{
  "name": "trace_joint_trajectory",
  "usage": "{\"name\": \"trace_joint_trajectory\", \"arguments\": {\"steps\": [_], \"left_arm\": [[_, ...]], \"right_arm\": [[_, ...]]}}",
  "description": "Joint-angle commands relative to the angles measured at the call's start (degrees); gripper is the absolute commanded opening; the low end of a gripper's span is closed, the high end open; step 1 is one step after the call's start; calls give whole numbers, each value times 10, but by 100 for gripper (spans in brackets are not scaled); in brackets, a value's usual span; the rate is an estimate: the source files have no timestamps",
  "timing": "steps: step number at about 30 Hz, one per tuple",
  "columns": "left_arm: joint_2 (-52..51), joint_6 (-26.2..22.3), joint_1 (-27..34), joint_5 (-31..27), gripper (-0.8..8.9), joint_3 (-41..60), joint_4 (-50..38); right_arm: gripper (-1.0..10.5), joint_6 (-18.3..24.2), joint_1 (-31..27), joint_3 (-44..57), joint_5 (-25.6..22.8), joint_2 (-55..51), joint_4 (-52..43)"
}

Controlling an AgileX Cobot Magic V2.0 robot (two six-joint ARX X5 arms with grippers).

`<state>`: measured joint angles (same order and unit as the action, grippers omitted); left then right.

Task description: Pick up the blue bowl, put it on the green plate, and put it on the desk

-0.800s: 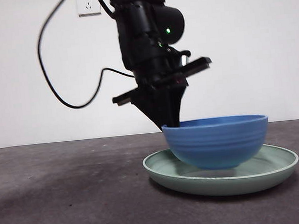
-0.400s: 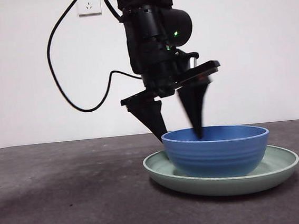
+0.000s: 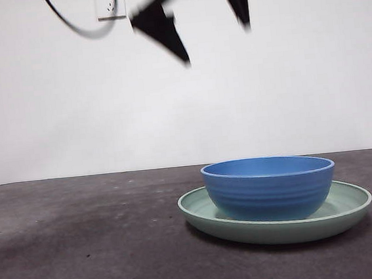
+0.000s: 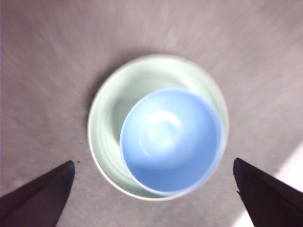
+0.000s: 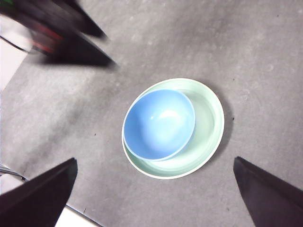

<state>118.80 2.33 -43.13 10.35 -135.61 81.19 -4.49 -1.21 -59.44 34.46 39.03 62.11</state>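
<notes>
The blue bowl (image 3: 270, 187) sits upright in the green plate (image 3: 280, 230), off-centre toward one side of it, on the desk (image 3: 84, 241). My left gripper (image 3: 216, 44) is open and empty, blurred, high above the bowl at the top of the front view. In the left wrist view the left gripper (image 4: 153, 162) looks straight down on the bowl (image 4: 170, 139) and plate (image 4: 106, 118). My right gripper (image 5: 155, 161) is open and empty, high over the bowl (image 5: 159, 124) and plate (image 5: 210, 118). The left gripper also shows in the right wrist view (image 5: 71, 42).
A white wall socket (image 3: 109, 3) is on the wall behind, and the black cable belongs to my left arm. The desk's edge (image 5: 80, 218) shows in the right wrist view. Bare desk lies to the left of the plate.
The left gripper opened and let go of the bowl, which settled onto the plate. The gripper then rose well above it.
</notes>
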Motion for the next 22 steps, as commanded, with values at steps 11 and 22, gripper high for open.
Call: {"name": "trace_joint_trajectory", "arguments": {"steps": [11,22], "left_arm": [[-506,-62,68,0,653,345,-47],[-813,-35,98,0,653,679,-184]], "right_arm": [[569,9,1,-8,7,2,8],[569,9,1,-8,16,2,24]]}}
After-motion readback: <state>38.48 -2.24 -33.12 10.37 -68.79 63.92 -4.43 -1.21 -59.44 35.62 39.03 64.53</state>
